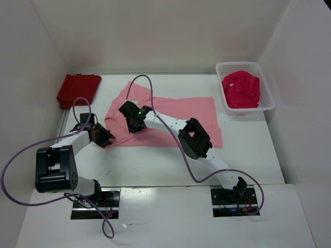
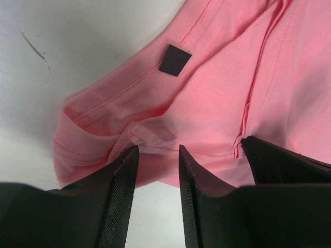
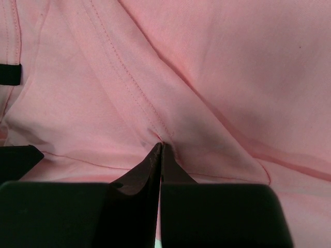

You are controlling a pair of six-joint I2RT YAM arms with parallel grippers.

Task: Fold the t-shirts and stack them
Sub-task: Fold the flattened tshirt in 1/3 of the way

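Observation:
The light pink t-shirt lies spread across the middle of the table. My right gripper is over its left part, shut on a pinched fold of pink cloth next to a seam; the jaw tips meet in the fabric. My left gripper is at the shirt's near left corner, open, its tips at the hem of the pink cloth with bare table between the fingers. The dark red t-shirt lies folded at the back left. The magenta t-shirt is crumpled in the basket.
The white mesh basket stands at the back right. White walls close the table on three sides. A small black tag sits on the pink shirt near the left gripper. Purple cables loop over both arms.

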